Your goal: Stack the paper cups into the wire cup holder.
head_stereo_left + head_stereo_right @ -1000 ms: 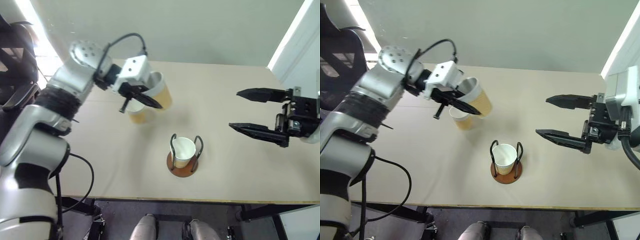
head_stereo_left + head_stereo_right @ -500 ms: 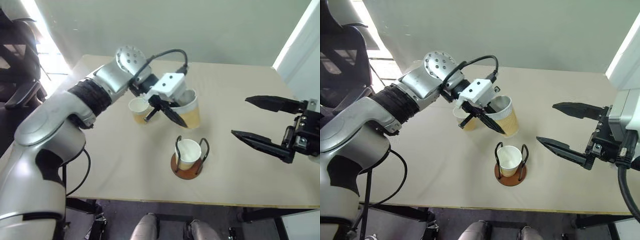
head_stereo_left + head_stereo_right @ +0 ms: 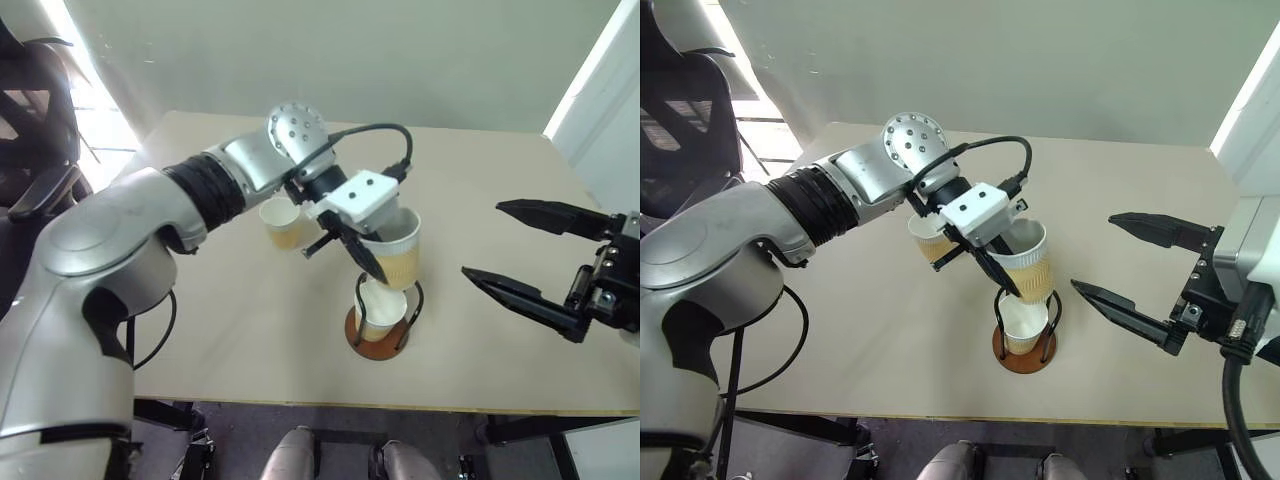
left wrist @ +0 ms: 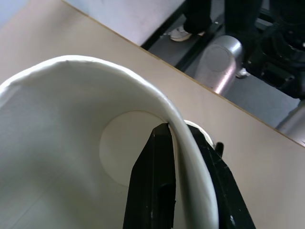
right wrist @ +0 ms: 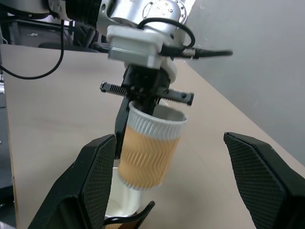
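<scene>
Cup point(image 3: 1025, 262) now over holder point(image 3: 1024, 352); wrist-view pinched rim.

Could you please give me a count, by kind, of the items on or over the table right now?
Paper cups: 3, namely the held cup, the cup in the holder and the cup standing on the table.
Wire cup holder: 1.
Total: 4.
</scene>
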Robot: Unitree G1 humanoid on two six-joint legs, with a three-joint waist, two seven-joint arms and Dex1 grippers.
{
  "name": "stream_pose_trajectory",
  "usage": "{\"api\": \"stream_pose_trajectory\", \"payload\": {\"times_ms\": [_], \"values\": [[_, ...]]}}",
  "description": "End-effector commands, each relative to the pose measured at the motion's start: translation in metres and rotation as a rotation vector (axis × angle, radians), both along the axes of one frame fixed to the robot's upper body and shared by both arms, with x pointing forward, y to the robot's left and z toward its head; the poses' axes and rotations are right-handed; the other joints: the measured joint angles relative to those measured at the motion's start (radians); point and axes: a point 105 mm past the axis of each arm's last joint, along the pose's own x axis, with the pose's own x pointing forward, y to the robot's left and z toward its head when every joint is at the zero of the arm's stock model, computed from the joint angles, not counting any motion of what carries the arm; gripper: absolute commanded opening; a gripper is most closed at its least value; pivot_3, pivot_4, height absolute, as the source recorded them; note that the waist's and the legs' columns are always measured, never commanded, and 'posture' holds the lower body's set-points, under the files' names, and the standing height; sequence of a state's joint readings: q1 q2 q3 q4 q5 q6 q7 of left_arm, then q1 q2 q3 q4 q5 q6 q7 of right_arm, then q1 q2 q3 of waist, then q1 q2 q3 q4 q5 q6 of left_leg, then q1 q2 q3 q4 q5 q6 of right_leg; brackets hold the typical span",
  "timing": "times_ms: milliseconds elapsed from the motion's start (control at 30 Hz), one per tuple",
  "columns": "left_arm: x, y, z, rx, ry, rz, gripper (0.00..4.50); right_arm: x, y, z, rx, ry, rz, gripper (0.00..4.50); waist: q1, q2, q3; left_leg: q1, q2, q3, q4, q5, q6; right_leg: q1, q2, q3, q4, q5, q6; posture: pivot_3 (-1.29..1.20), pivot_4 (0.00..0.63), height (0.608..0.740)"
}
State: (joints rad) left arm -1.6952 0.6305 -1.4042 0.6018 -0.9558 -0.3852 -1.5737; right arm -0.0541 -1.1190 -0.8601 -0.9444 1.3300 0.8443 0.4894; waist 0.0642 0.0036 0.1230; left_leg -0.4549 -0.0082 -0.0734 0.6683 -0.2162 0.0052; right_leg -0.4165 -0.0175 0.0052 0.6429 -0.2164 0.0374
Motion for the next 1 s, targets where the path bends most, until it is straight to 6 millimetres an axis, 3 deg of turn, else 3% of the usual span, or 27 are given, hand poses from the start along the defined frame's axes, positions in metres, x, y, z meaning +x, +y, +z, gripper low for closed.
{"api": "stream_pose_trajectory", "payload": {"times_ms": [33,1000], "values": [[-0.005,-0.002,0.008,0.003,-0.015,-0.059,0.01,-0.005,0.000,0.010,0.004,-0.066,-0.027,3.72,0.000,0.000,0.000,0.000,0.000,0.000,0.000,0.000,0.001,0.000,0.000,0.000,0.000,0.000,0.000,0.00,0.150,0.740],[0.004,0.007,-0.009,0.098,-0.046,-0.042,0.01,-0.003,0.006,0.005,0.019,-0.055,-0.076,3.72,0.000,0.000,0.000,0.000,0.000,0.001,0.001,-0.003,0.006,0.000,0.000,0.000,0.000,-0.001,0.001,0.00,0.150,0.740]]}}
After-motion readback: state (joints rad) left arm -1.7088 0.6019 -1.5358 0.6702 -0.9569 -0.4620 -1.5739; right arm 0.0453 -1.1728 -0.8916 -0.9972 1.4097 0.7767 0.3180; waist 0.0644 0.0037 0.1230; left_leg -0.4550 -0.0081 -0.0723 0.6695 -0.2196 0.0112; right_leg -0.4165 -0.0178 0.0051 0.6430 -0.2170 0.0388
